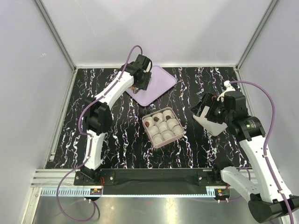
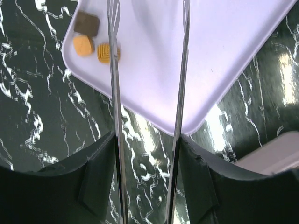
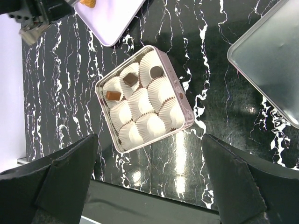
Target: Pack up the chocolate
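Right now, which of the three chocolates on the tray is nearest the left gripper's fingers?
The ribbed orange piece, partly behind one finger; the smooth orange one and the dark square lie farther off.

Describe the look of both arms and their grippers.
Both the left arm and right arm have white links, black joints and a trailing purple cable. The left gripper carries two thin metal blades; the right gripper has broad black fingers.

I count one box (image 3: 187,123) with nine white cups (image 3: 140,100), three chocolates (image 3: 130,79) along its edge, three chocolate pieces (image 2: 87,23) at one purple tray's (image 2: 210,46) corner, and one lid (image 3: 271,60).
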Controlling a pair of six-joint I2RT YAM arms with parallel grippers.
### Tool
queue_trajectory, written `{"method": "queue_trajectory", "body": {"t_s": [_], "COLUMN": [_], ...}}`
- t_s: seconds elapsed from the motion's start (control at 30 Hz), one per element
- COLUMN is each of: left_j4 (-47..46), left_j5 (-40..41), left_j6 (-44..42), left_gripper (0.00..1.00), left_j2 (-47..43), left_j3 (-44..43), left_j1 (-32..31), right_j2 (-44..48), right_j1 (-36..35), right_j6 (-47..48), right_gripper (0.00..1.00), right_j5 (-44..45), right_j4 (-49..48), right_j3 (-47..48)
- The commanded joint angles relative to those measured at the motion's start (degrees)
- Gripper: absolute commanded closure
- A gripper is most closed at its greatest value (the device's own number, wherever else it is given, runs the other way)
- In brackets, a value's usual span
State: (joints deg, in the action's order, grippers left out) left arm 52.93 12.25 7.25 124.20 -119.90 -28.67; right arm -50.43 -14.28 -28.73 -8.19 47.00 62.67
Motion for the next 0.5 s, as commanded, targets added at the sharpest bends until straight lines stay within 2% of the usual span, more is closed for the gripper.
{"method": "queue_trajectory", "body": {"t_s": [0.0, 0.47], "left_j4": [-6.8, -12.0], "left_j5": [-3.3, -4.7], "left_j6": [-2.5, -1.4], "left_gripper": [0.43, 0.46], "left_j2": [1.0, 7.5], "left_j3": [-3.3, -3.2], "left_j1": [0.5, 2.5], "right_j2": [-0.4, -1.9], "right_j1": [0.0, 0.1], "right_j6": [1.1, 1.4], "right_gripper": [0.00, 0.00], "right_j5": [-0.1, 1.1], "right_j4": [-2.9, -3.8], "right_j3": [1.2, 0.6]}}
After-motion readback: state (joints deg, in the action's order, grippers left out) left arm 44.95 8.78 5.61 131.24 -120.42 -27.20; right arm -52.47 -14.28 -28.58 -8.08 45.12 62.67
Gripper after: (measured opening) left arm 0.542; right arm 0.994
